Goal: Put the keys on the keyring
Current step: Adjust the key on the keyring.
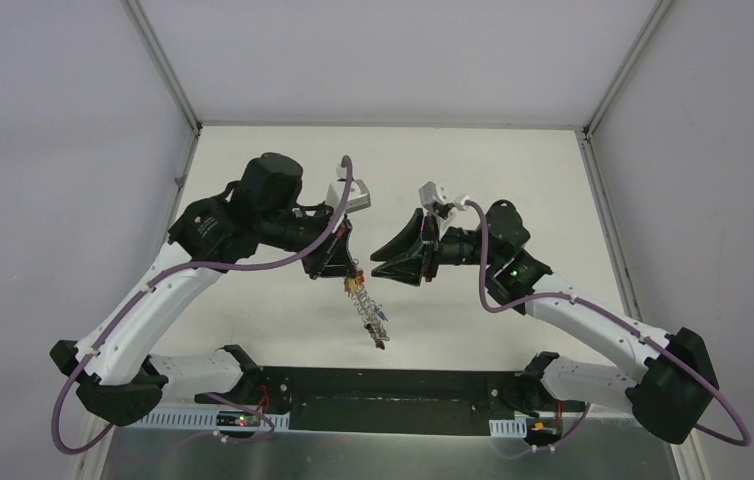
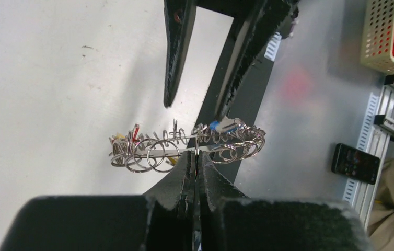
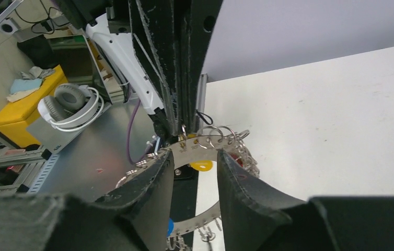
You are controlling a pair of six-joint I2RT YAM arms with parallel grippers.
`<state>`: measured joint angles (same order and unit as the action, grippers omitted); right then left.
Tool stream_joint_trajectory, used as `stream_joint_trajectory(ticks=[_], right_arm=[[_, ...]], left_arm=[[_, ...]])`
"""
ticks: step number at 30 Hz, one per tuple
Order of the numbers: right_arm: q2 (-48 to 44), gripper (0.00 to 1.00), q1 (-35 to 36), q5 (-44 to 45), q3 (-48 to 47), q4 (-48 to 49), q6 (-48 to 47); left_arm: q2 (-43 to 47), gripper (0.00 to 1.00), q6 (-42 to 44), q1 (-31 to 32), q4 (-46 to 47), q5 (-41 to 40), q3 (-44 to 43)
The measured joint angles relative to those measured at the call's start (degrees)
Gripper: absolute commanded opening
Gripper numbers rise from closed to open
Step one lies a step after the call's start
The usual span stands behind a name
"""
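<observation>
My left gripper (image 1: 343,272) is shut on the rim of the keyring (image 1: 368,310) and holds it in the air above the table, with the ring hanging down from it. In the left wrist view the left gripper (image 2: 197,155) pinches the keyring (image 2: 184,149), which is fringed with small rings and keys. My right gripper (image 1: 383,258) is open, right next to it. In the right wrist view the right gripper (image 3: 195,157) has its jaws pointed at the keyring's flat grey band (image 3: 200,146), not closed. A yellow key head (image 3: 201,166) and a blue key head (image 3: 170,227) show by the band.
The black base plate (image 1: 393,385) lies at the near edge. White enclosure walls stand left, right and behind. Off the table are a phone (image 2: 355,162), a perforated basket (image 2: 388,36) and headphones (image 3: 69,104).
</observation>
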<state>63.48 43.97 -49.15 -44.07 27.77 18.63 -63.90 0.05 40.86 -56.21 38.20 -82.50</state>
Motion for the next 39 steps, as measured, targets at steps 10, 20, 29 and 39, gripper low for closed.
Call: stream_joint_trajectory(ticks=[10,20,29,39], right_arm=[[3.52,0.40,4.66,0.50,-0.39,0.74,0.37],[7.23,0.38,6.14,1.64,-0.39,5.79,2.49],[10.16,0.18,7.19,1.75,-0.94,9.01,4.20],[11.28,0.00,7.61,0.59,-1.38,10.49,4.83]], left_arm=[[-8.20,0.00,5.66,5.11,-16.74,-9.77,-12.04],[-8.85,0.00,6.99,6.69,-20.44,-12.35,-13.79],[-8.85,0.00,7.02,6.82,-20.48,-12.52,-13.79],[-8.41,0.00,6.99,6.82,-20.06,-12.66,-13.07]])
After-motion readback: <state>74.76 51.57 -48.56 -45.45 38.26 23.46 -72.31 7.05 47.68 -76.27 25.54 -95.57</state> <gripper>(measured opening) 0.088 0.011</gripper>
